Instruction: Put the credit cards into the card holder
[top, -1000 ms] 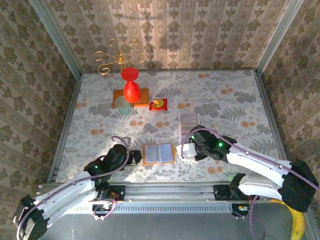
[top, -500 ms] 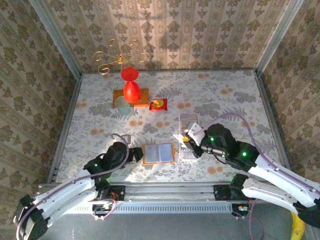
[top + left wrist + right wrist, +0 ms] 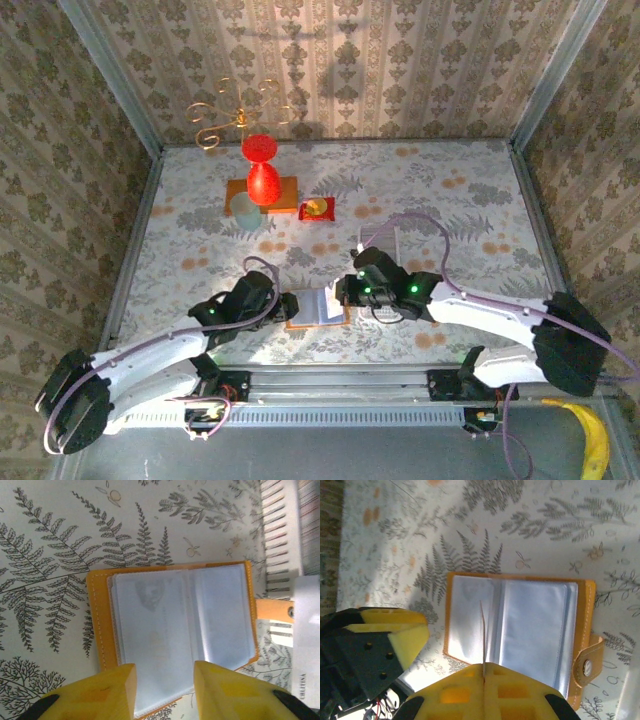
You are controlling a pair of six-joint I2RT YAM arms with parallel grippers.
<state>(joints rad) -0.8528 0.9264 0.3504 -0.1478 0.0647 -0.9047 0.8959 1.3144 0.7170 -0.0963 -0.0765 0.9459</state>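
The orange card holder (image 3: 318, 308) lies open on the table, its clear sleeves facing up (image 3: 180, 630) (image 3: 520, 625). My right gripper (image 3: 345, 292) (image 3: 484, 669) is shut on a thin white credit card (image 3: 483, 635). The card is seen edge-on, standing upright above the holder by its right edge. In the left wrist view the card's printed face (image 3: 305, 650) hangs over the holder's strap. My left gripper (image 3: 285, 305) (image 3: 164, 682) is open at the holder's left edge. Its yellow fingers (image 3: 112, 687) are apart over the sleeves, with nothing between them.
A white slotted rack (image 3: 380, 245) (image 3: 280, 530) stands just behind the holder on the right. Farther back are a red vase (image 3: 262, 172) on an orange tray, a pale cup (image 3: 245, 208), a small red item (image 3: 318, 208) and a gold wire ornament (image 3: 235, 115).
My right arm rose near the rack, then swung left and now holds the card at the holder's right edge. My left gripper moved right, up to the holder's left edge.
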